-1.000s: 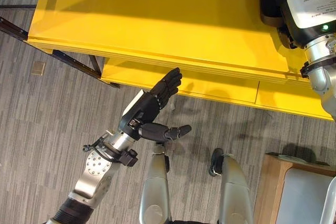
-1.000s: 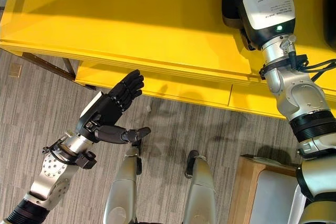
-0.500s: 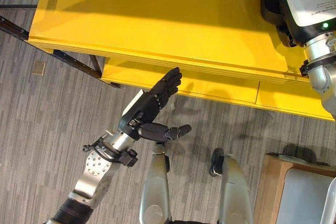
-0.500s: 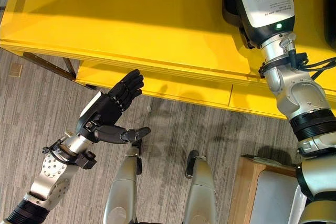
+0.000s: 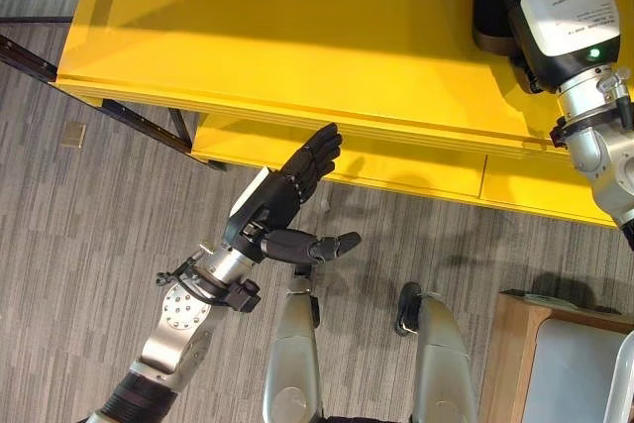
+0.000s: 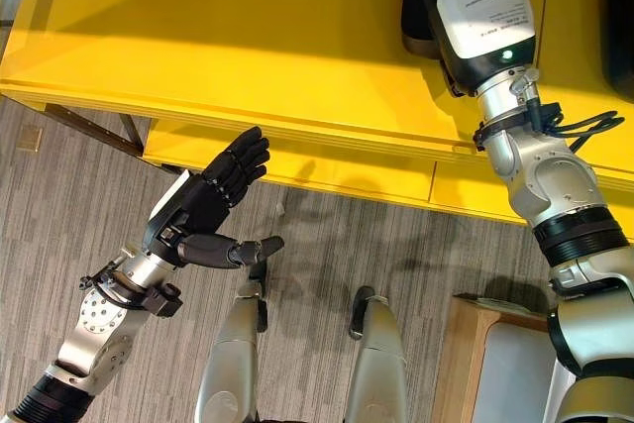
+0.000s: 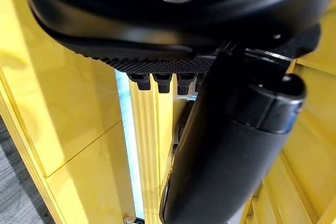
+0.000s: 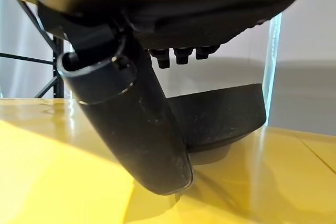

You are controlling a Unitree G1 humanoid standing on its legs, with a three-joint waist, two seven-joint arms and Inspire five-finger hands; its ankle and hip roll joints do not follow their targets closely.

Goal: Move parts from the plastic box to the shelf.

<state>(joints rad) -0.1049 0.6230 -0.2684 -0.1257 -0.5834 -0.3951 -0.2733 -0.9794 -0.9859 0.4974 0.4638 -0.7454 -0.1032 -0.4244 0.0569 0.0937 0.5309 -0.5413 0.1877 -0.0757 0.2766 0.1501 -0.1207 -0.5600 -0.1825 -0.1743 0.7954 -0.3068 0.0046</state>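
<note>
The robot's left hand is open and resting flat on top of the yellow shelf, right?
Not quite. The left hand is open, but it is not resting on the yellow shelf. The left eye view shows it held out in front of the shelf's edge, above the grey floor, touching nothing.

We look down on a grey, striped carpet floor (image 5: 79, 245); a glossy yellow shelf (image 5: 297, 27) spans the top, bright light falling across it, a lower yellow tier (image 5: 416, 170) beneath its front edge; dark metal braces (image 5: 139, 116) run under its left end; a wooden cabinet (image 5: 515, 344) stands lower right.
</note>
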